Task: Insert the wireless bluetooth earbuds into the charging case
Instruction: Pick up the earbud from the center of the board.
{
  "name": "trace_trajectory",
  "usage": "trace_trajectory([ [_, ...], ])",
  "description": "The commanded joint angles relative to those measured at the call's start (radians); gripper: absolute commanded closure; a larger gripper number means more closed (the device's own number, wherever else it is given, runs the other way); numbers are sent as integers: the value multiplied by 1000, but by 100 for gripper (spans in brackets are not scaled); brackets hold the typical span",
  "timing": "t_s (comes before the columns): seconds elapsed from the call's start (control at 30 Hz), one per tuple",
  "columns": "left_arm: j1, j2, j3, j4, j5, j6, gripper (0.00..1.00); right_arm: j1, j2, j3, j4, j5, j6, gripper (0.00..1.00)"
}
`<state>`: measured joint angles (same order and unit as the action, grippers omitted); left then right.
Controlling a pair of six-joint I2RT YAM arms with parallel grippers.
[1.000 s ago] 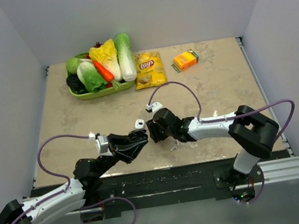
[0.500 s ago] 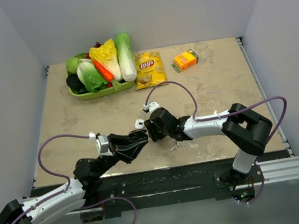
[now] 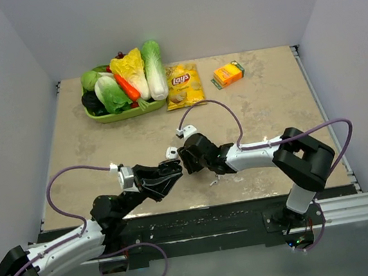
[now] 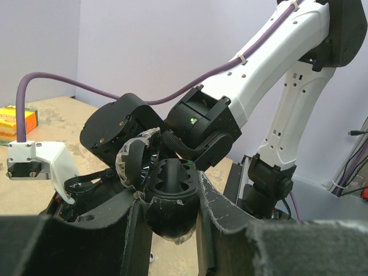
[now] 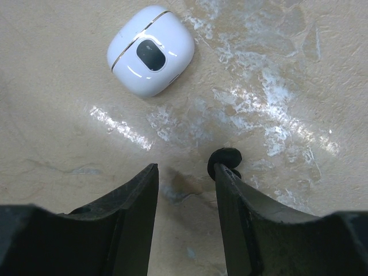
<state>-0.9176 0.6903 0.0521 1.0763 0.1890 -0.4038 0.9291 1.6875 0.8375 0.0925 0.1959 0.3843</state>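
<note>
One black earbud [image 5: 224, 157] lies on the tabletop against one fingertip of your right gripper [image 5: 186, 170], outside its half-spread, empty jaws. Close now and you'll likely flick it away. Your left gripper [image 4: 169, 200] is clamped on the open charging case [image 4: 172, 179].

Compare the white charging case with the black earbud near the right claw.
The charging case is white; the earbud is black. The case is far bigger than the earbud. The case lies well ahead of the right claw, while the earbud sits by one fingertip. Both are rounded and rest on the table.
</note>
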Motion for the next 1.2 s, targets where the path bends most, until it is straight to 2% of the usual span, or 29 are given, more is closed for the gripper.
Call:
trace_trajectory([
  [0.0, -3, 3, -95, 62, -10, 8, 100, -1, -32, 31, 7, 42, -24, 52],
  [0.57, -3, 5, -98, 65, -10, 8, 100, -30, -38, 26, -27, 131, -13, 54],
  [1.17, -3, 26, -97, 83, -3, 3, 100, -42, -38, 23, -31, 151, -18, 71],
])
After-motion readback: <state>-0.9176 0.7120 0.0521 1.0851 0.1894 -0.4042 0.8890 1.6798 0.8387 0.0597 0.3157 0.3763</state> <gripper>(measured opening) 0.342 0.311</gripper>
